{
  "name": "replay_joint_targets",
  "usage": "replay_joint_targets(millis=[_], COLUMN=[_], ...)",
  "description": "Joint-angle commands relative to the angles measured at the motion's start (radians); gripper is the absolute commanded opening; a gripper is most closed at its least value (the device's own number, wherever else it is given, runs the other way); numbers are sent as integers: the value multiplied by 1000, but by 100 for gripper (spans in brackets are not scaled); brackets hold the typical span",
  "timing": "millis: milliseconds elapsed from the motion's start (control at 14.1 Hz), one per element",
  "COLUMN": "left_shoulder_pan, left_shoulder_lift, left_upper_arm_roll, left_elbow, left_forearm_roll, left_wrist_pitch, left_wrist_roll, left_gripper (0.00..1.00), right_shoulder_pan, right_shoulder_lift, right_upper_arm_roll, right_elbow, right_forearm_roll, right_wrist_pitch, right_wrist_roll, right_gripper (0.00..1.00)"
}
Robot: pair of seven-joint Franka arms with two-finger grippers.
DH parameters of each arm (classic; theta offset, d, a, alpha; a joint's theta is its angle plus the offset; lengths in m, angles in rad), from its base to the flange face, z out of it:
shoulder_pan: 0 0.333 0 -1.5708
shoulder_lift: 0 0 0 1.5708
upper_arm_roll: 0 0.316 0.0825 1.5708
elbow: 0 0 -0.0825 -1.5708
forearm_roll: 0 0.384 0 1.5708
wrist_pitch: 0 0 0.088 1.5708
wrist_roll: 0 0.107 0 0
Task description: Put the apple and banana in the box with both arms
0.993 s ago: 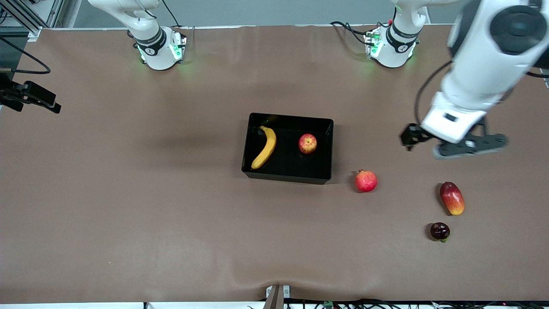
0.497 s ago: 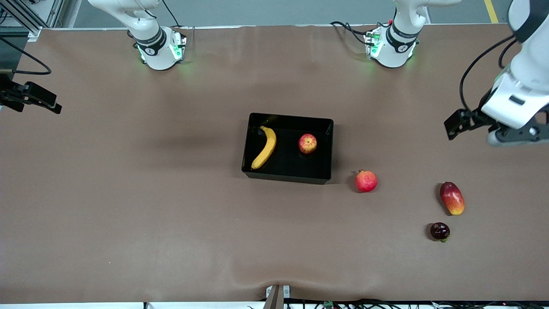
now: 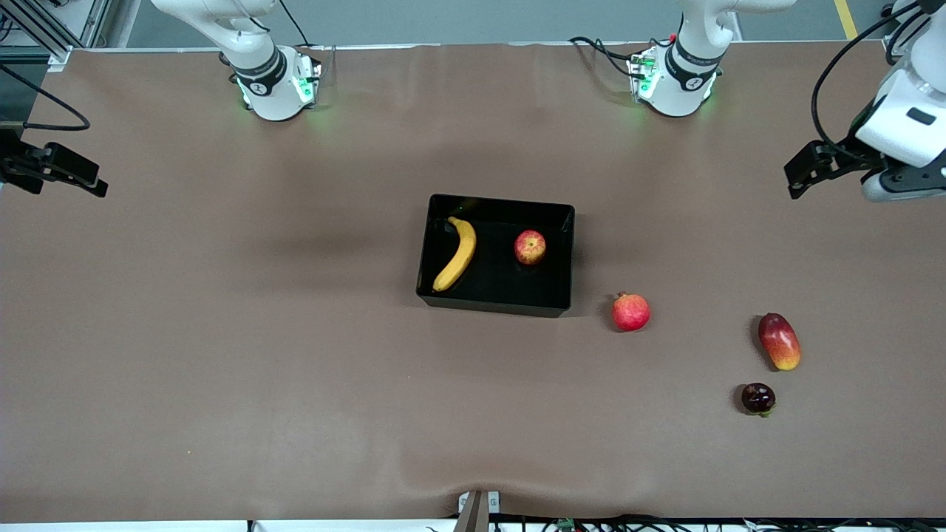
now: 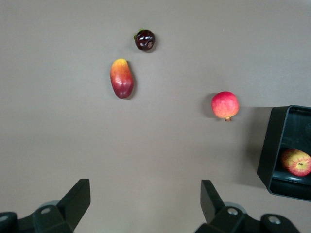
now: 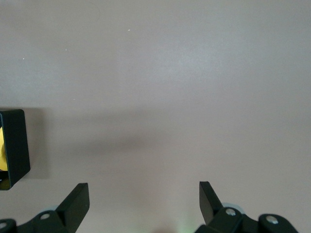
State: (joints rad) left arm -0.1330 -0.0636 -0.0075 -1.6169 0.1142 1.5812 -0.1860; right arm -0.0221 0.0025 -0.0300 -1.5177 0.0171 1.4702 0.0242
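Here, over the brown-covered desk [image 3: 222, 332] at the right arm's end, the right arm's black two-finger gripper [image 5: 144, 200] hangs at the edge of the front view, its fingers [image 5: 77, 200] spread wide and holding nothing.

Near the middle sits the shallow rectangular black plastic box [image 3: 497, 304]. In it lies the long curved yellow banana [image 3: 458, 253], toward the right arm's end, and the small round red apple with pale yellow streaks [image 3: 530, 247], apart from it, toward the left arm's end.

Just beside the box's nearer corner rests a pinkish-red round fruit with a crown nub [image 3: 630, 312]. Farther toward the left arm's end lie an oblong red-yellow mango [image 3: 779, 340] and, nearer the camera, a small dark purple round fruit [image 3: 757, 397].

The left arm's black gripper [image 4: 146, 203] hangs over bare desk, well apart from the fruit, fingers [image 4: 78, 201] likewise spread and empty. Nothing blocks the box. No writing is legible.
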Motion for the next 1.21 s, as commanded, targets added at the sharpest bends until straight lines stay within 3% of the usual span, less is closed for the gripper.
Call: replay_joint_targets(millis=[0,426,1135], left_shoulder_pan=[1,-7,-8], left_shoulder_lift=[-27,-16,-4], left_upper_arm_roll=[9,7,7], left_elbow=[2,42,43], left_forearm_roll=[-22,-21,-22], left_wrist_pitch=[-24,-101,-118], left_wrist_roll=[23,19,23], left_gripper=[100,100,100], right_shoulder_pan=[-4,-2,-1], right_shoulder_lift=[-1,-1,1], right_upper_arm_roll=[5,5,5], right_elbow=[4,4,4], right_forearm_roll=[6,6,7], right_wrist_pitch=[-2,-2,-2], right_wrist_roll=[11,11,11], right_gripper=[100,100,100])
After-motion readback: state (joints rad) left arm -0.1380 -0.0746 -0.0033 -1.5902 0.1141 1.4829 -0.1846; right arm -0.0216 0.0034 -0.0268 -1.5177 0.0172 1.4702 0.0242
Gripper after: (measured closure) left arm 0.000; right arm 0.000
